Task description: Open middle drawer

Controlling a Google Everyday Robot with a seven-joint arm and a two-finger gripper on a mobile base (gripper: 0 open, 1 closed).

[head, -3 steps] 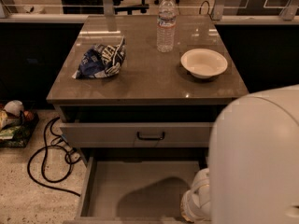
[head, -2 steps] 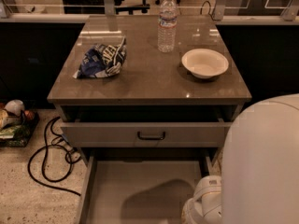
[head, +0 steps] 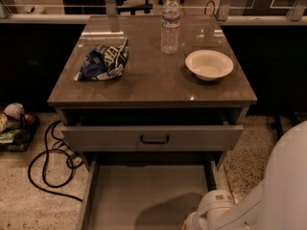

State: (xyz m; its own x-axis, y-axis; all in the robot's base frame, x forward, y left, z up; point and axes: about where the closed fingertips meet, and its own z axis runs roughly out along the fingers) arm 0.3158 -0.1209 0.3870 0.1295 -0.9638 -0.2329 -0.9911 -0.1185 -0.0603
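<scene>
The big white arm shell has slid off to your right and lower in the view, so far more of the cabinet front now shows than a second ago. The gripper sits at the bottom edge, over the right front corner of the open tray. It is a rounded white piece with a small label, mostly cut off, and you cannot tell whether it is open or closed or holding anything.

The middle drawer is pulled well out toward you. You see a wide, flat, matte grey tray with thin upright side walls and the arm's soft shadow on its floor. Its front is below the frame.

Above it, the top drawer is out only a little, with a dark gap under the tabletop. Its front is plain grey with a black bar handle at the centre.

The tabletop is a glossy brown-grey slab catching reflections. On it you have:
- a crumpled blue-and-white snack bag on the left
- a clear ribbed plastic water bottle standing upright at the back
- a round, shallow white bowl to the bottle's right, apart from it

The speckled terrazzo floor carries a looping black cable at the left. Chair bases show behind the cabinet.
</scene>
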